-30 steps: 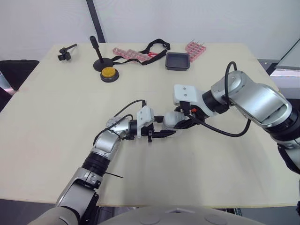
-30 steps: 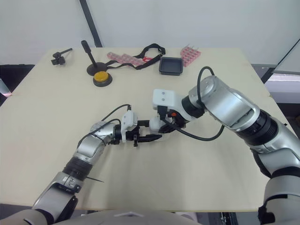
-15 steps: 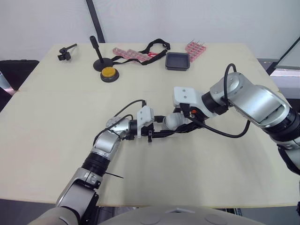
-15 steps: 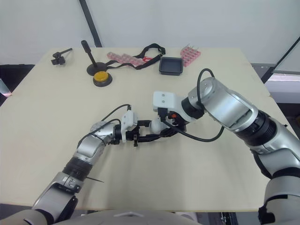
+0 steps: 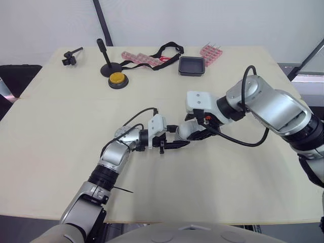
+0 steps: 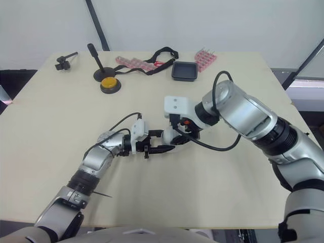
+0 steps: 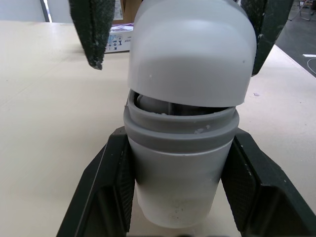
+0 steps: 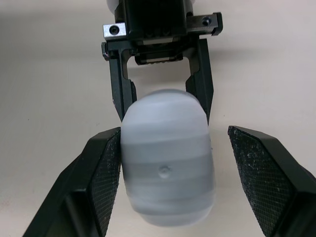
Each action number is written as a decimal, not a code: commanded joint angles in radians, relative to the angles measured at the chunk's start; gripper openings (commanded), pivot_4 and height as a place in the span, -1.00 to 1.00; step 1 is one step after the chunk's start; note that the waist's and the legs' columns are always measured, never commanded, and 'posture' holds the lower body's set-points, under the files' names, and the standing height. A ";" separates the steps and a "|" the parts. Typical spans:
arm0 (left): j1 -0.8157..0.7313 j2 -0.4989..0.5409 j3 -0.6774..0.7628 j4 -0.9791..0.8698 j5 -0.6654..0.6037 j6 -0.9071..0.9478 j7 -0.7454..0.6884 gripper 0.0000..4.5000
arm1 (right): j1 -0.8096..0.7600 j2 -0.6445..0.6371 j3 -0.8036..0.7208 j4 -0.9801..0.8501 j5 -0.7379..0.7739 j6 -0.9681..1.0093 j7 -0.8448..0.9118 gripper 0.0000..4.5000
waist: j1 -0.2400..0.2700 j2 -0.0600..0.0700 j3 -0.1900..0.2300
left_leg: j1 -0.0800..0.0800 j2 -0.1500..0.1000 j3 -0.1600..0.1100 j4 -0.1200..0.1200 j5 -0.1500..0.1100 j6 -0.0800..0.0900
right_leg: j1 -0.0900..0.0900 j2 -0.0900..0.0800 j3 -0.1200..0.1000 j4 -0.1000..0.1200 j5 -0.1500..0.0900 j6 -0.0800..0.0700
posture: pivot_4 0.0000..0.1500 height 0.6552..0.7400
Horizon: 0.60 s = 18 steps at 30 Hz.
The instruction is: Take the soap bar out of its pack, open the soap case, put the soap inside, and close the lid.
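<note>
While firm in left gripper (image 7: 178, 148), soap case (image 5: 184, 130) between parted fingers of right gripper (image 8: 170, 143)

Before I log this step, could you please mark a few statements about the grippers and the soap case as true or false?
1. The left gripper clamps the soap case by its lower half. True.
2. The lid is fully seated on the case. False: the left wrist view shows a dark gap under its rim, so it sits ajar.
3. The right gripper straddles the lid with its jaws open. True: one finger stands clear of it.
4. The yellow button lies between the two grippers. False: it sits toward the far side of the table, beside the black stand.
</note>
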 commanded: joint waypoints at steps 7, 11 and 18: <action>0.012 0.010 -0.012 -0.008 0.008 0.013 -0.002 -0.16 | -0.038 0.017 -0.017 -0.007 -0.007 -0.002 0.012 0.59 | 0.000 0.000 0.000 | 0.000 0.000 0.000 0.000 0.000 0.000 | 0.000 0.000 0.000 0.000 0.000 0.000 | 1.00 0.74; 0.011 0.011 -0.012 -0.008 0.008 0.013 -0.003 -0.16 | -0.041 0.021 -0.021 -0.007 -0.006 0.001 0.013 0.59 | 0.000 0.000 0.000 | 0.000 0.000 0.000 0.000 0.000 0.000 | 0.000 0.000 0.000 0.000 0.000 0.000 | 1.00 0.74; 0.011 0.012 -0.012 -0.006 0.007 0.017 -0.005 -0.16 | -0.061 0.040 -0.093 -0.043 0.058 0.053 0.011 0.59 | 0.000 0.000 0.000 | 0.000 0.000 0.000 0.000 0.000 0.000 | 0.000 0.000 0.000 0.000 0.000 0.000 | 1.00 0.74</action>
